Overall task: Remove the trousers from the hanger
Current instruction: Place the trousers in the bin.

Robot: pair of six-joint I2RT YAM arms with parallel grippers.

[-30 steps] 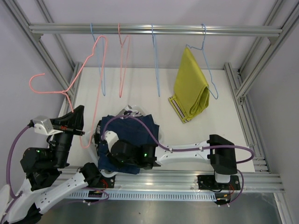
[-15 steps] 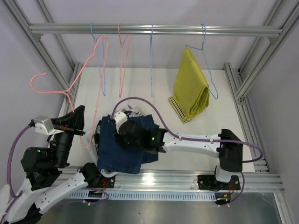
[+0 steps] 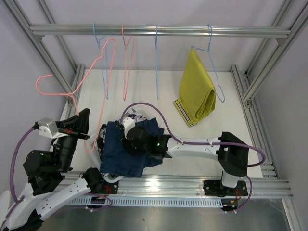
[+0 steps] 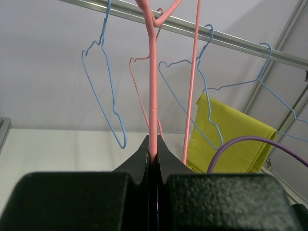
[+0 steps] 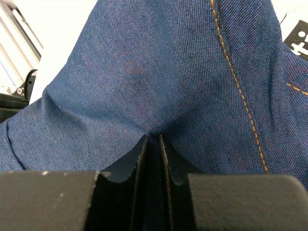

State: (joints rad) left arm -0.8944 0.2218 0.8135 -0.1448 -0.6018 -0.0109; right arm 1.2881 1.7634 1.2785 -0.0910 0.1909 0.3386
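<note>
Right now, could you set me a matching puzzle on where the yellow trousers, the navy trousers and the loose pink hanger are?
1. mustard yellow trousers
2. navy trousers
3. loose pink hanger

A. pinched in the right gripper
B. clamped in the left gripper
C. draped over a blue hanger on the rail

Pairs: 1-C, 2-A, 3-B.

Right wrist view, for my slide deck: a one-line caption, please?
Black two-finger right gripper pinches a raised fold of the plain navy denim trousers.
</note>
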